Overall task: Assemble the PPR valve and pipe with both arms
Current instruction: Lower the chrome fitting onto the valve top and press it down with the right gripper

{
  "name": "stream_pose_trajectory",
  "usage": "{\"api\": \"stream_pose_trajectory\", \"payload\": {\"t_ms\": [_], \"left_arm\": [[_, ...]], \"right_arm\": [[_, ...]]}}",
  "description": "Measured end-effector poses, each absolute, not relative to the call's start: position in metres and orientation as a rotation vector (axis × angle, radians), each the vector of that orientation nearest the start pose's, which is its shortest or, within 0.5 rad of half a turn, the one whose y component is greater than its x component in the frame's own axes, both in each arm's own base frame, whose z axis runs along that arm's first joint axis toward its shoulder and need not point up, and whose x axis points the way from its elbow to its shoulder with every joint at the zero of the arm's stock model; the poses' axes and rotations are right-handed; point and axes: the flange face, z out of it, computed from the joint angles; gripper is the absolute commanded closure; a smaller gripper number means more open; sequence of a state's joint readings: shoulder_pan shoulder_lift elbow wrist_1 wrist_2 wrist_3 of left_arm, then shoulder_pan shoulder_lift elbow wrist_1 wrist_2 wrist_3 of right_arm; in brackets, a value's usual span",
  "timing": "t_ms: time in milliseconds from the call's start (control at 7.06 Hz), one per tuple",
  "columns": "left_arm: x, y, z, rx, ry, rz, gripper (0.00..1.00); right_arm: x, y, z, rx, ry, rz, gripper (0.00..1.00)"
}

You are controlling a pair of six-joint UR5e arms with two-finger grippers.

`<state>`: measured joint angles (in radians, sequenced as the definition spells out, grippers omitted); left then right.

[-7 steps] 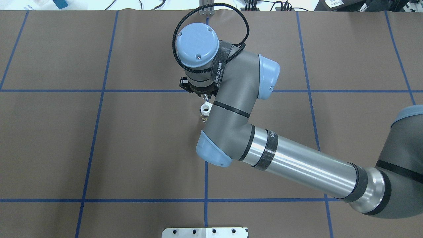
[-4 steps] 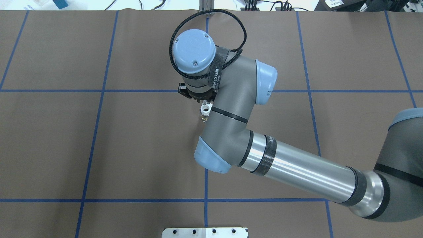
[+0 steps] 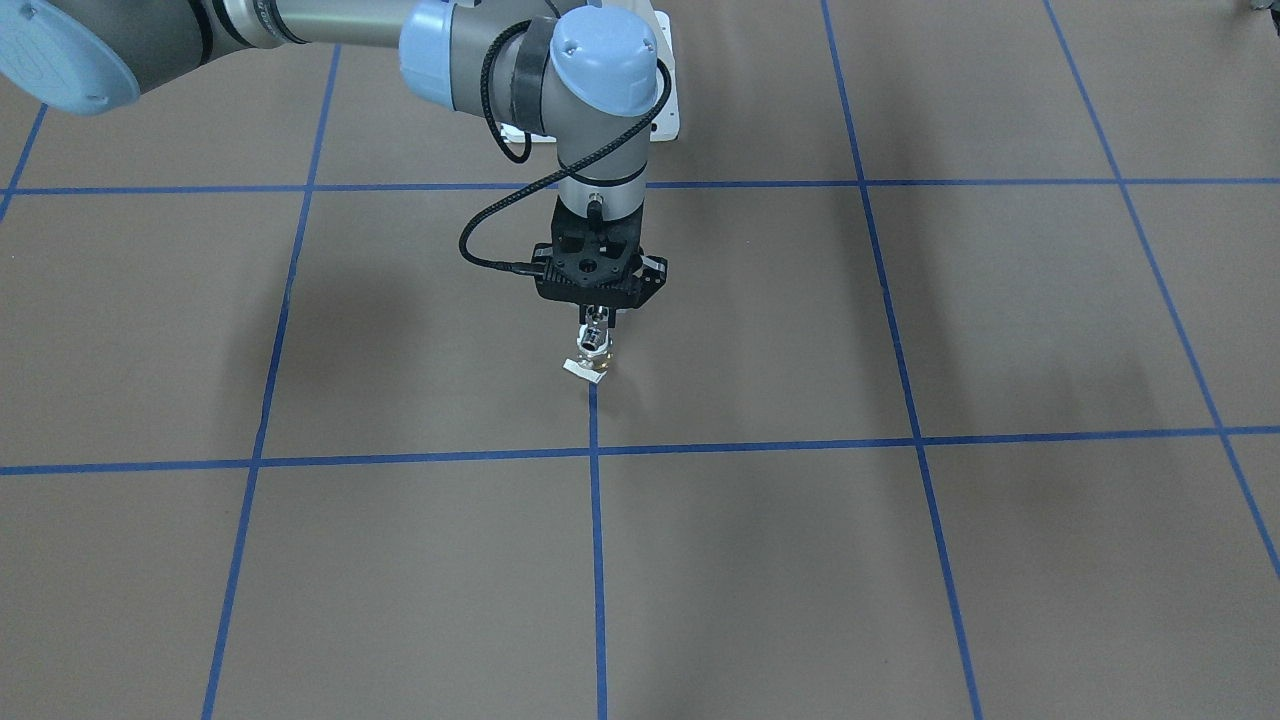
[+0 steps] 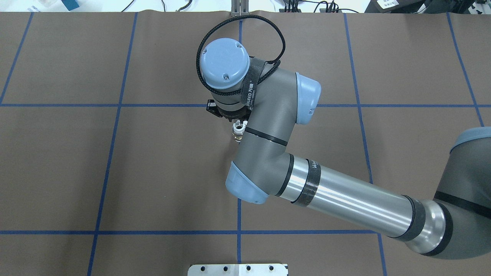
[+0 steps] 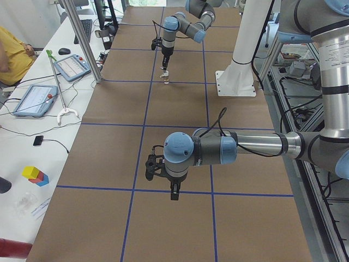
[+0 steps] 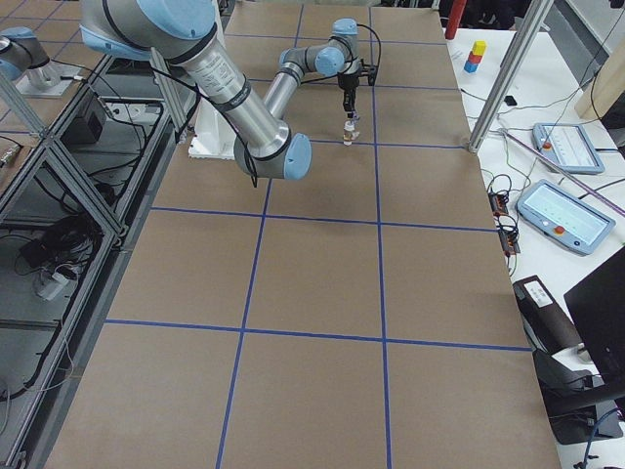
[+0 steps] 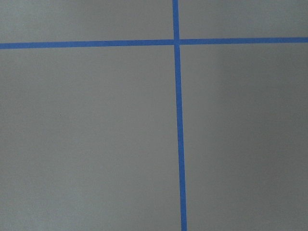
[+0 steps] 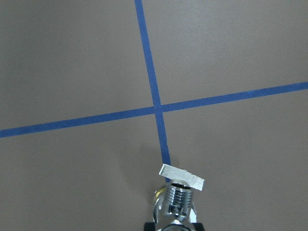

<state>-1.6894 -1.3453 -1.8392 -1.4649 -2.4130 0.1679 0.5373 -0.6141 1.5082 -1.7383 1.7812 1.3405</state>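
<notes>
Since a second ago the light-blue wrist cap point(image 4: 222, 65) of the right arm has slid slightly toward the lower left of the overhead frame, and the black fingers under it now cover more of the fitting, which has not budged. Nearest me, at lower middle of the left-side view, the left gripper point(image 5: 173, 192) hangs over the brown paper-covered table point(image 5: 109, 158) with its blue tape lines point(image 7: 179, 144). I cannot tell from there whether it is wide or narrow, and its own camera shows only paper and tape. Far beyond it, the right gripper point(image 3: 597, 322) points straight down, pinched narrow on the short shiny chrome pipe point(image 8: 178, 202). I judge that pipe light, hard and slick, so it could twist in the pads; the ribbed shank is the safest place to hold it. The PPR valve, with its white plastic collar and brass-silver body point(image 4: 238, 130), looks light and stiff. It stands on a small foot and could tip or skate if pressed off-axis, so I would have the left gripper take the brass body below the collar, clear of the small white lever tab point(image 8: 182, 177). The valve stands partway along a tape line, directly under the right gripper. The pipe's end is at the collar, but I cannot tell whether it is seated.
</notes>
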Motion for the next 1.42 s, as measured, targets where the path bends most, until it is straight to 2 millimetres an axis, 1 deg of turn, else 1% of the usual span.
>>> {"api": "stream_pose_trajectory", "payload": {"t_ms": [425, 708, 991, 1416], "left_arm": [[-0.105, -0.383, 0.632, 0.061, 0.842, 0.02, 0.0], [-0.105, -0.383, 0.632, 0.063, 0.842, 0.02, 0.0], [-0.105, -0.383, 0.632, 0.063, 0.841, 0.02, 0.0], [-0.105, -0.383, 0.631, 0.063, 0.841, 0.021, 0.0]], "right_arm": [[-0.566, -0.465, 0.105, 0.078, -0.737, 0.212, 1.0], [-0.568, -0.462, 0.109, 0.077, -0.729, 0.21, 1.0], [-0.573, -0.457, 0.106, 0.079, -0.733, 0.198, 1.0], [-0.576, -0.454, 0.109, 0.078, -0.729, 0.187, 1.0]]}}
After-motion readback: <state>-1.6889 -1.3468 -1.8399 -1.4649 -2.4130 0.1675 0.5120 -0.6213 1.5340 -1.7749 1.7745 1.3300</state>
